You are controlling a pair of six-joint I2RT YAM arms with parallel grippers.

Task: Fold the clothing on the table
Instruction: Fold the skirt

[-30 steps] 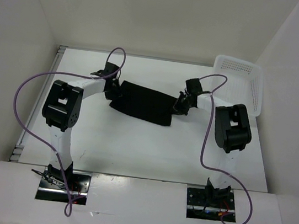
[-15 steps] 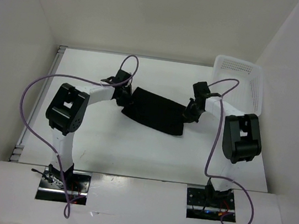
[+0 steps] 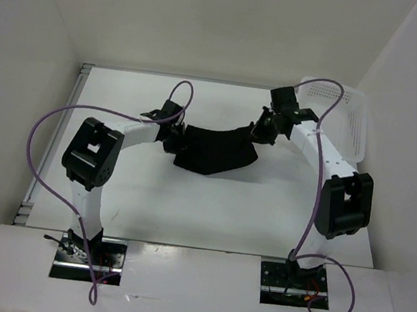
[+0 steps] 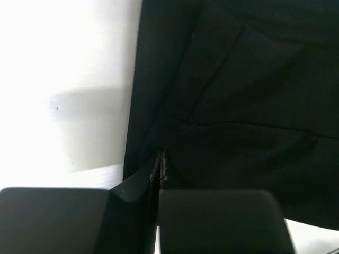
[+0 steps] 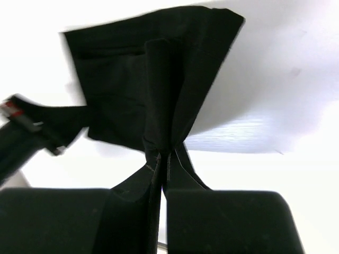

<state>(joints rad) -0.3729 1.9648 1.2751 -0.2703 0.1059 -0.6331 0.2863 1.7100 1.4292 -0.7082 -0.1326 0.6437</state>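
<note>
The clothing [image 3: 215, 149] is pinched at its 9 o'clock edge by the left gripper [image 3: 173, 139] and at 2 o'clock by the right gripper [image 3: 261, 132], over the table [image 3: 186, 207]

Large flat white rectangular tabletop [image 3: 186, 207], thin metal rim seen along its left edge. A small plain black soft fabric garment [image 3: 217, 151] is spread across the far middle. It sags, with the near edge down on the surface and only the right end raised off it. At the far right corner a white perforated plastic basket [image 3: 349, 125] is set, apart from the garment.
</note>
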